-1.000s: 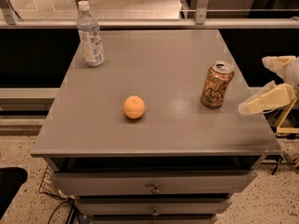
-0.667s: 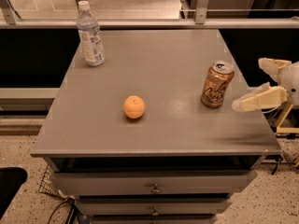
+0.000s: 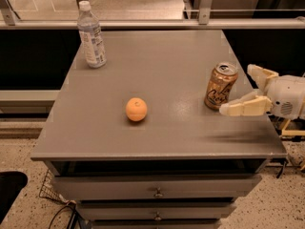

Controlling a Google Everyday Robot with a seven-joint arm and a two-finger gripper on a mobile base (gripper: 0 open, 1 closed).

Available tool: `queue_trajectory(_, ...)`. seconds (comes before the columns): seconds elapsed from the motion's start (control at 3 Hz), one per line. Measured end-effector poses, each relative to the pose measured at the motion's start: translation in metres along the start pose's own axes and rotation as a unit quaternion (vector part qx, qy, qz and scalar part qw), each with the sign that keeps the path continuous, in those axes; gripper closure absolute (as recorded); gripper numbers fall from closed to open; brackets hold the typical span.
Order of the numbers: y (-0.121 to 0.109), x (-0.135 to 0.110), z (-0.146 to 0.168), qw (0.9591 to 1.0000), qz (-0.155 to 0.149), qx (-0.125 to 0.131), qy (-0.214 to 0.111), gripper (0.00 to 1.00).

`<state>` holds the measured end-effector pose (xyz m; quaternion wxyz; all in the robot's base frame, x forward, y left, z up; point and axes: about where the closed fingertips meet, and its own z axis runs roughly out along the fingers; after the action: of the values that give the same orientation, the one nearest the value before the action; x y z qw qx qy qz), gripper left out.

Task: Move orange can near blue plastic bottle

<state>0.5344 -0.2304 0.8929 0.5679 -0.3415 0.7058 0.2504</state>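
The orange can (image 3: 221, 86) stands upright on the right side of the grey cabinet top (image 3: 162, 66). The blue plastic bottle (image 3: 91, 36), clear with a white cap and pale label, stands upright at the far left corner. My gripper (image 3: 237, 90) comes in from the right edge, open, its two cream fingers spread just right of the can. The near fingertip (image 3: 225, 110) is close to the can's base; the far finger (image 3: 259, 73) is behind and to the right. The can is not between the fingers.
A round orange fruit (image 3: 136, 109) lies on the top, left of centre, between the can and the bottle. The cabinet has drawers (image 3: 157, 190) below its front edge. A metal rail (image 3: 152, 23) runs behind the top.
My gripper has moved left, closer to the can. The can, bottle and fruit have not moved.
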Motion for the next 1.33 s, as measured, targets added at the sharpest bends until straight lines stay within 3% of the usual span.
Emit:
queue_trajectory(0.33,0.004,-0.001,0.011,0.9991,-0.008,0.008,-0.040,0.00)
queue_trajectory(1.0,0.005,-0.013,0.028,0.9963,-0.036,0.019,-0.075,0.43)
queue_trajectory(1.33,0.006,-0.014,0.029,0.9964,-0.036,0.017,-0.075,0.65)
